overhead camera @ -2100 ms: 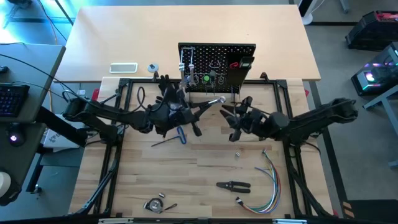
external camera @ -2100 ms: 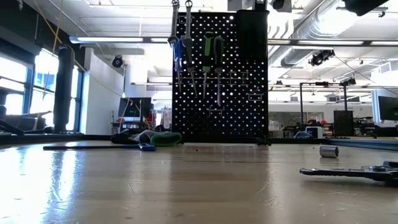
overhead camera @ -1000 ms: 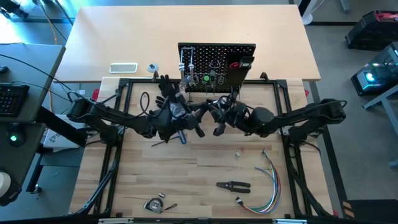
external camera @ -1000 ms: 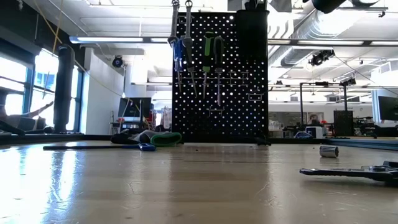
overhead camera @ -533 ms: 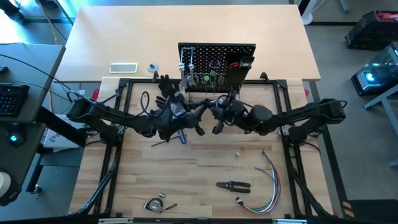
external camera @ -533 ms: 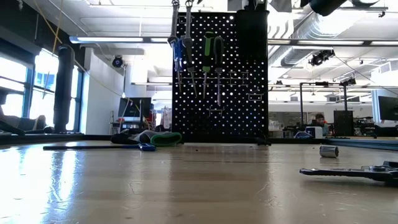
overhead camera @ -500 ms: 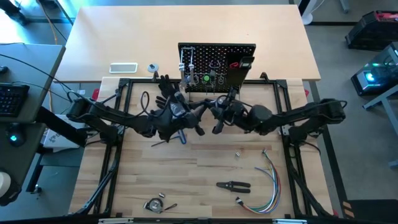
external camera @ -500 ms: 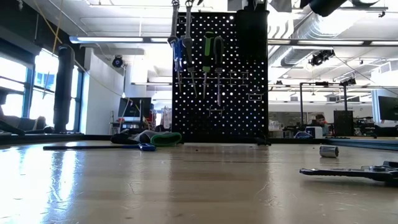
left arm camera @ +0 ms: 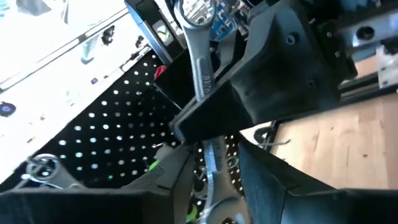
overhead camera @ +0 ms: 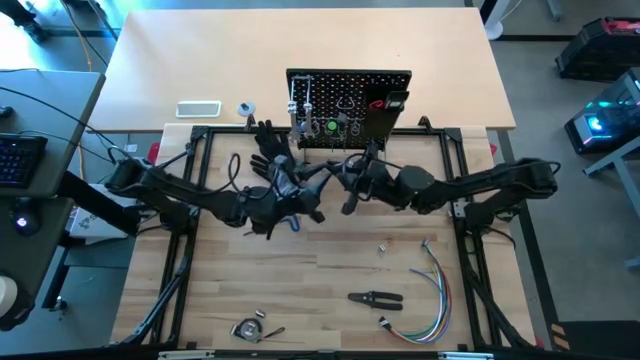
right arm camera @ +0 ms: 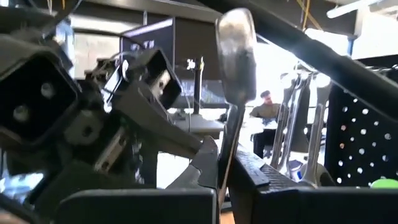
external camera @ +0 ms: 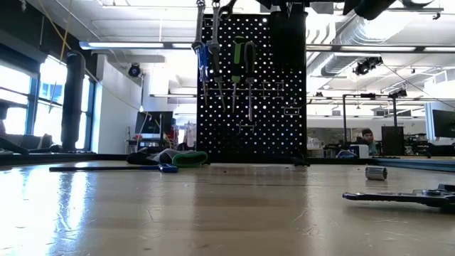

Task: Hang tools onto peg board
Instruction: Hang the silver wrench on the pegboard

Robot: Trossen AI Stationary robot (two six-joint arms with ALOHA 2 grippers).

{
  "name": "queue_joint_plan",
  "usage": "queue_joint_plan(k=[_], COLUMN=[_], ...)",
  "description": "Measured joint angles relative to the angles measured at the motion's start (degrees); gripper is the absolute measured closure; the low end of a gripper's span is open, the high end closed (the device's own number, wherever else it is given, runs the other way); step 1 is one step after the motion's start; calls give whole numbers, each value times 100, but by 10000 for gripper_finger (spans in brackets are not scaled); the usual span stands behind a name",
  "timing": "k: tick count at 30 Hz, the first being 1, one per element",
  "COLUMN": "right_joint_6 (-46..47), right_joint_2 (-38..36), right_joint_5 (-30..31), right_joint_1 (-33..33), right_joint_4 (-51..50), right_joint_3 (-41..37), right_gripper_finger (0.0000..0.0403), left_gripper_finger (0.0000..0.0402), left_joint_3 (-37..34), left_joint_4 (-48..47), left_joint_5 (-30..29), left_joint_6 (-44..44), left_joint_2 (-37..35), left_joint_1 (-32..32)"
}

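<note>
A silver wrench hangs in the air just in front of the peg board, between my two grippers. My right gripper comes in from the right and is shut on it. My left gripper comes in from the left and is open, one finger on each side of the wrench's shaft without touching it. Green-handled and blue-handled tools hang on the peg board. Pliers and a blue-handled hex key lie on the table. My right gripper pinches the wrench's shaft between its two fingers, about midway along it. The fingers come roughly level from the table's right side and lie across the shaft. The wrench is lifted clear, its ring end sticking out past the fingers.
A bundle of coloured wires lies at the near right, with a small socket beside it. A black glove lies left of the peg board. A small round tool sits near the front edge. A black frame rims the wooden work area.
My left gripper has turned a little at the wrist while staying beside the wrench. The wrench has stayed up in front of the peg board, with both grippers close together at it.
</note>
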Motion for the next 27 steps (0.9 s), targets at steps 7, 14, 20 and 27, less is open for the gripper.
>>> queue_joint_plan(k=[7, 14, 20, 27], right_joint_6=[86, 775, 1097, 1140], right_joint_2=[-300, -292, -290, -290], right_joint_5=[-79, -716, -1021, -1293], right_joint_1=[83, -15, -30, -115], right_joint_4=[-838, -1523, -1812, -2016], right_joint_3=[2, 9, 9, 9], right_gripper_finger=[400, 400, 400, 400], left_gripper_finger=[283, 284, 284, 284], left_joint_3=[-4, -4, -4, -7], left_joint_4=[81, 556, 467, 270], left_joint_5=[-150, 462, 1326, 1928], left_joint_6=[361, 319, 44, -461], left_joint_2=[-257, -449, -438, -436], left_joint_1=[-460, -520, -261, -8])
